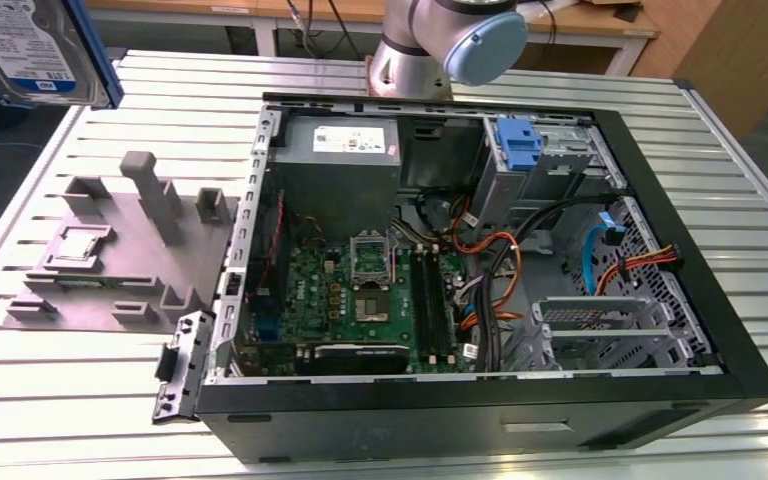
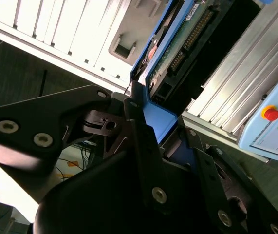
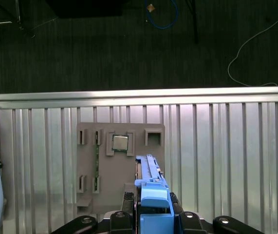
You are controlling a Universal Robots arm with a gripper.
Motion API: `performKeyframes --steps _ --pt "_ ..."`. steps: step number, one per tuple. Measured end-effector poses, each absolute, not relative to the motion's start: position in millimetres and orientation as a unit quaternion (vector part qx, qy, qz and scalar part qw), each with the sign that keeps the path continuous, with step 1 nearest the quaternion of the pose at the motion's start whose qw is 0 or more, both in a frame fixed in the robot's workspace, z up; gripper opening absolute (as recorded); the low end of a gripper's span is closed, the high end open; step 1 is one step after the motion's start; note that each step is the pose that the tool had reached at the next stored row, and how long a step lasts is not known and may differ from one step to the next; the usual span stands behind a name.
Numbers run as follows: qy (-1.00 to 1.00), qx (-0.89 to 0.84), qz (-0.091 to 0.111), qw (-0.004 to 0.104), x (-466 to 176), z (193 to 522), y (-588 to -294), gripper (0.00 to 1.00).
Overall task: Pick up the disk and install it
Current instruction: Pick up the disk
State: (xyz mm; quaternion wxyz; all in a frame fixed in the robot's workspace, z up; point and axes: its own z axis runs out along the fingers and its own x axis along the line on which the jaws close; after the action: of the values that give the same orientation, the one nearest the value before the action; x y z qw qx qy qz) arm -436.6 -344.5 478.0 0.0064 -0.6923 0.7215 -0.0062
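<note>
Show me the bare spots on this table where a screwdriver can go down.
Bare slats of the table lie in front of the grey fixture, behind it, and on the exterior view's right of the computer case. Inside the case, cables crowd everything. The gripper holds the disk.

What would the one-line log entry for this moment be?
phase: carrying | gripper: shut on disk | disk: held in air over grey tray | computer case: open, disk not yet inside

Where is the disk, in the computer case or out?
Out. The gripper holds the disk aloft over the grey fixture plate, clear of the case.
</note>
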Motion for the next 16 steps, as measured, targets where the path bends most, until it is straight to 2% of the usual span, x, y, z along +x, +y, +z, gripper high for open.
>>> performKeyframes --steps 16 --pt "0.722 -0.692 -0.006 0.006 -429.9 478.1 -344.9 0.36"
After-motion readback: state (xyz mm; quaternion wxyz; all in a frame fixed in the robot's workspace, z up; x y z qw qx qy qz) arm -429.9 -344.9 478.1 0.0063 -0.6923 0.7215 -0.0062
